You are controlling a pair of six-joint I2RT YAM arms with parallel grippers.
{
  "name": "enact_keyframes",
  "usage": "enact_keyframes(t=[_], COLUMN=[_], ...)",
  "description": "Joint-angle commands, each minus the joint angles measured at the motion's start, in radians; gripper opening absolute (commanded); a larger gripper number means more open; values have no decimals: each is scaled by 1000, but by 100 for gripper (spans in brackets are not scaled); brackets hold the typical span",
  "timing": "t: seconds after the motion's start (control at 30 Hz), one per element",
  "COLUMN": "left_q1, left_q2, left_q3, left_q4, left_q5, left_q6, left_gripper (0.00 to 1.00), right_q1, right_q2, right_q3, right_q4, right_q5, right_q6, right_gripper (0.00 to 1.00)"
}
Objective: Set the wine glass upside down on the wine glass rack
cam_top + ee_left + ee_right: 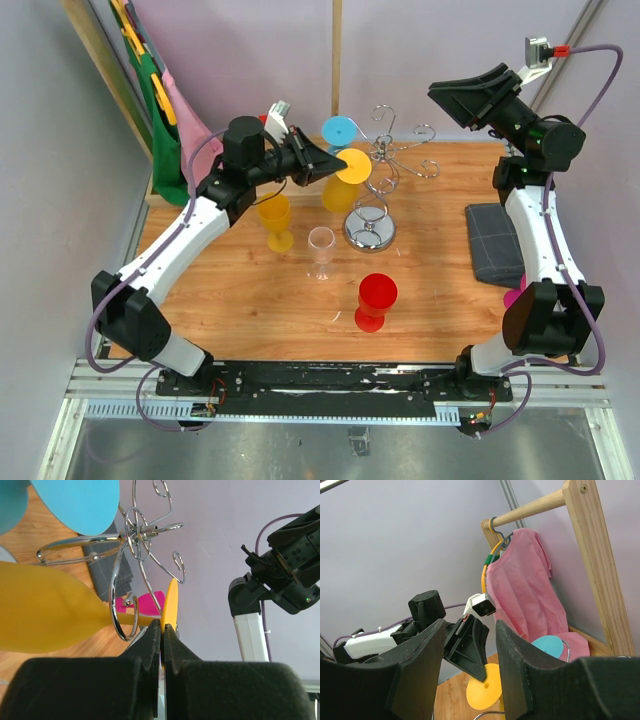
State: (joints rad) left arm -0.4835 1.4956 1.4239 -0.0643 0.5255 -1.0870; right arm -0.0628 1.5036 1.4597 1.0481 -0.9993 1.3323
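The yellow wine glass [341, 193] hangs upside down beside the chrome wine glass rack [388, 158], its round foot [353, 166] uppermost. My left gripper [333, 165] is shut on the edge of that foot. In the left wrist view the fingertips [152, 632] pinch the foot [171, 602], the bowl [45, 612] lies to the left, and a chrome loop of the rack [117, 605] curves across the stem. A blue glass [340, 130] hangs on the rack. My right gripper [445, 93] is raised at the back right, open and holding nothing, [470, 625] in its own view.
On the table stand a second yellow glass [275, 222], a clear glass [321, 252] and a red glass [376, 300]. The rack's mirrored base [370, 235] sits mid-table. A grey cloth [495, 243] lies right, a pink glass [515, 295] behind the right arm. Clothes [525, 595] hang on a wooden rail at the back left.
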Motion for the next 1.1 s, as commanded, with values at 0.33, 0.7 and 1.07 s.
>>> enact_keyframes(t=[0.33,0.7,1.07], left_q1=[-30,-30,-26], left_q2=[60,46,-19], left_q3=[95,99,65], left_q4=[34,57,64], left_q5=[-49,-114,-167], left_q6=[7,-8,-7], left_gripper=[0,0,0], right_q1=[-9,-9,-9], right_q2=[-32,-34,-28], right_q3=[-21,-23,-24], right_q4=[27,24,28], right_q5=[-5,-5,-3], right_q6=[-18,-22,-18], right_gripper=[46,46,46])
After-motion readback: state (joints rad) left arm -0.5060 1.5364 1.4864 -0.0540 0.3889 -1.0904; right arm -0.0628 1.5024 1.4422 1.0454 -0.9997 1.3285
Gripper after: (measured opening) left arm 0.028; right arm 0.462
